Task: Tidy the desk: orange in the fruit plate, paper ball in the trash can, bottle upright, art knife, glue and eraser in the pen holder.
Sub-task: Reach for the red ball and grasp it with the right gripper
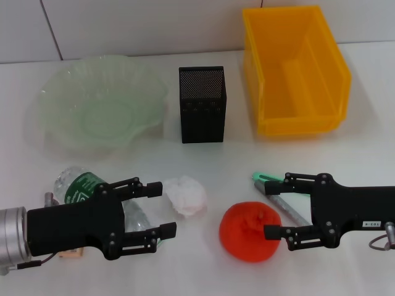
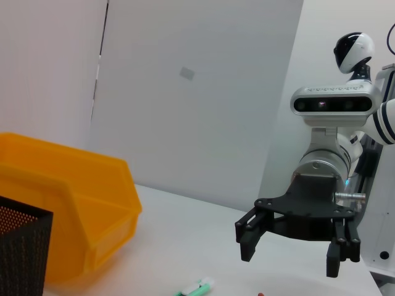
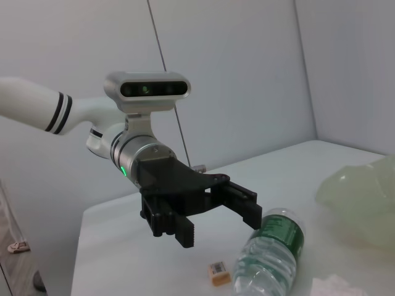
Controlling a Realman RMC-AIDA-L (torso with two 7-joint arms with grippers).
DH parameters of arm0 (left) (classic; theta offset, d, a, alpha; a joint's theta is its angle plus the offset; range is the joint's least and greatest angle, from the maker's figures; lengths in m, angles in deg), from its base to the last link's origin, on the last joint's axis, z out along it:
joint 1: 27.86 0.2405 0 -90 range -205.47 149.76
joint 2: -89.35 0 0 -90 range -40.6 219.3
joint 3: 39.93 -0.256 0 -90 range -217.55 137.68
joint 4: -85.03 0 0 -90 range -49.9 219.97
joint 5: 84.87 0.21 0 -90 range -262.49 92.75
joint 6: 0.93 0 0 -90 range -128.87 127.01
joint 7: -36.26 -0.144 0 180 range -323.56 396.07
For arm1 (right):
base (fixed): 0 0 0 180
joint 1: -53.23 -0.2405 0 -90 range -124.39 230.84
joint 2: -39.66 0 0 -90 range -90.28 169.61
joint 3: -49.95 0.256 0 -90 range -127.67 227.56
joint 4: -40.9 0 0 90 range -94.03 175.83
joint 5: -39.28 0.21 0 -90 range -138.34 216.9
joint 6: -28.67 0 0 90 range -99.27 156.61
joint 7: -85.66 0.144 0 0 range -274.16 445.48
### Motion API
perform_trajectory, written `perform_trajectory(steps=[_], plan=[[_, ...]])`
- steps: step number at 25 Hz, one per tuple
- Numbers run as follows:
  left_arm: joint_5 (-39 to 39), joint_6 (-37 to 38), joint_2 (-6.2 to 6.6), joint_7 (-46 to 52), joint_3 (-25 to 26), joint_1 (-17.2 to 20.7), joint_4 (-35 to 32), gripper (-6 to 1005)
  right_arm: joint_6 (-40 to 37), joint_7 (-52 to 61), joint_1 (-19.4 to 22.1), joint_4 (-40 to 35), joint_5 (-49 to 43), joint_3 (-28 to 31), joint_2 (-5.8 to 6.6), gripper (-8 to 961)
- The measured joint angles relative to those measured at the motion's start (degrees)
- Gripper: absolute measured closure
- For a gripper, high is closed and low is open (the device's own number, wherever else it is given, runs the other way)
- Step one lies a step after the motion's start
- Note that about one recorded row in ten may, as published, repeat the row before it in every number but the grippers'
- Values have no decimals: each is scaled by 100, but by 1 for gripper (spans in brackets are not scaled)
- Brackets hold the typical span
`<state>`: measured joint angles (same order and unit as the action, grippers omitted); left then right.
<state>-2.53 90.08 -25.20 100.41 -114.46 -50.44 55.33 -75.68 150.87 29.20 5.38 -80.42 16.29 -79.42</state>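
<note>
White desk, nothing tidied: orange (image 1: 250, 232) at five o'clock, paper ball (image 1: 186, 195) and lying bottle (image 1: 92, 192) at seven, fruit plate (image 1: 55, 117) and trash can (image 1: 327, 74) empty; left gripper (image 1: 155, 208) and right gripper (image 1: 276, 206) both spread, holding nothing.

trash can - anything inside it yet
Nothing visible inside the trash can: the head view shows its bare yellow floor and walls. Its near wall hides a strip of the floor. The paper ball lies on the desk by the open left gripper.

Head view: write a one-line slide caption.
Open left claw over the lying bottle near the paper ball; open right claw flanks the orange.
</note>
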Motion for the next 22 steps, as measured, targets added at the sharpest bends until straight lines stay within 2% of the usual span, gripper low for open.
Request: perform_trajectory(steps=[11,16,22], plan=[[2,-6,-18,-7,0,7,0,219,-9,19,39,0,-21,-9,6,128],[2,-8,-16,-19,0,14,-6,220,27,486,11,-244,-406,-9,5,129],[2,13,-14,-32,0,49,-28,221,498,498,-57,-200,-504,-97,-22,130]])
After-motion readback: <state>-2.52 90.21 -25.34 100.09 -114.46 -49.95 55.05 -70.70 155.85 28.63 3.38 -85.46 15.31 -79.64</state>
